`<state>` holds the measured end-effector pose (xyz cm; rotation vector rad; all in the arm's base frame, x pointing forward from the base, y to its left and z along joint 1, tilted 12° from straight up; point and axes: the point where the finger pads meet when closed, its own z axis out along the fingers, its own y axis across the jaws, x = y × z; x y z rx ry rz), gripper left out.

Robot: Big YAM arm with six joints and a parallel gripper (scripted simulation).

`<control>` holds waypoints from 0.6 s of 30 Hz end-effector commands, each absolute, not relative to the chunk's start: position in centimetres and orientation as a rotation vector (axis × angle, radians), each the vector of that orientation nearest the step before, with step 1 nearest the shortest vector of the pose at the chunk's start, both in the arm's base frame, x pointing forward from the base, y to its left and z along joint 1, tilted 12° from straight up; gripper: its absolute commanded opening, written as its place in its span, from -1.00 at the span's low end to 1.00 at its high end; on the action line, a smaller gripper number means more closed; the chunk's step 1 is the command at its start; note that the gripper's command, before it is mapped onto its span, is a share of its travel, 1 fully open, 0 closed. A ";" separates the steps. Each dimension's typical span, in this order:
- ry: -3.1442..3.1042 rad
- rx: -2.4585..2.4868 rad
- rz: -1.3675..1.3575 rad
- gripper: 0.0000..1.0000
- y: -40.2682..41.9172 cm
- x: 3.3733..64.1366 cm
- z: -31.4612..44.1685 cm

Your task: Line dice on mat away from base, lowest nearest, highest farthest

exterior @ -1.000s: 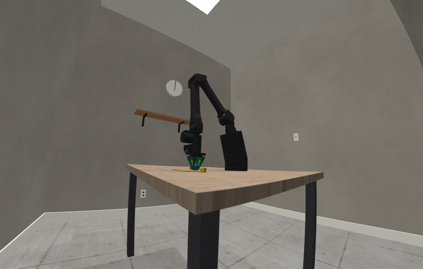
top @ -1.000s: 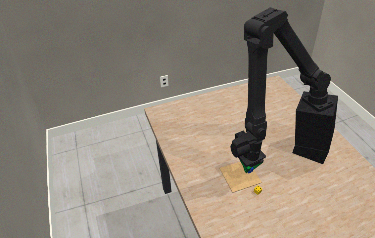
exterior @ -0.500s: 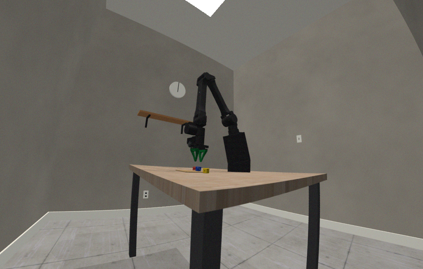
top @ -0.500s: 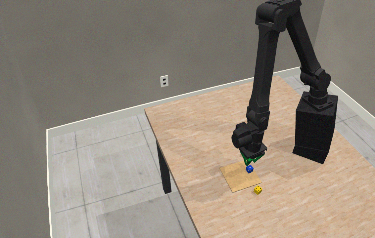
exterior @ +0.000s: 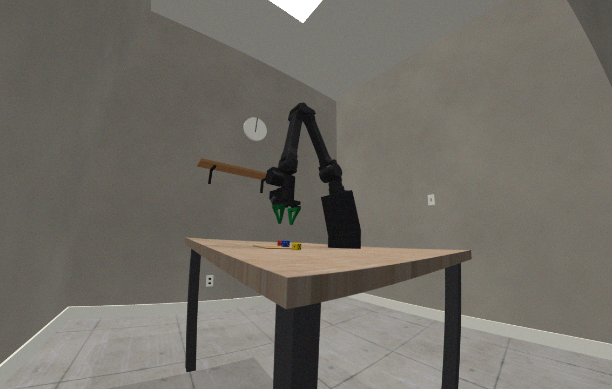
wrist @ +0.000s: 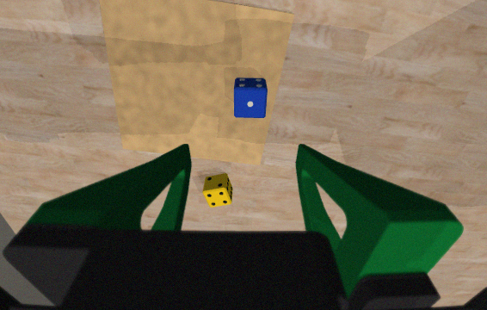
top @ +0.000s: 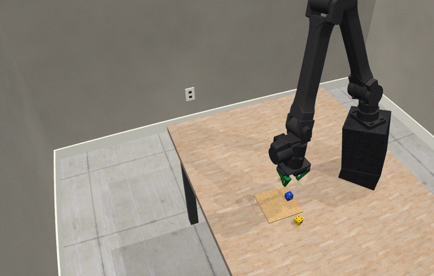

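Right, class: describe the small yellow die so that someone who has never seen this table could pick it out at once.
Start at the wooden table and find the thin tan square mat in front of the black robot arm's base. The small yellow die with black pips lies just off the mat's corner, on bare wood. Its neighbour, the blue die with white pips, sits on the mat.

Red die [exterior: 279, 243] seen only in the exterior view, half hidden behind the blue die [exterior: 286, 243]; top face unreadable there. Hidden by the fingers [top: 284, 178] in the top view, outside the wrist view. Arm's elbow cut off by the top view's upper edge. Yellow die's [exterior: 296, 246] pips too small to count from the exterior.
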<state>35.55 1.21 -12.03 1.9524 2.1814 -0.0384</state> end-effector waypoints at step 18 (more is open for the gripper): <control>2.176 1.952 -0.035 1.00 1.5 35.8 -11.4</control>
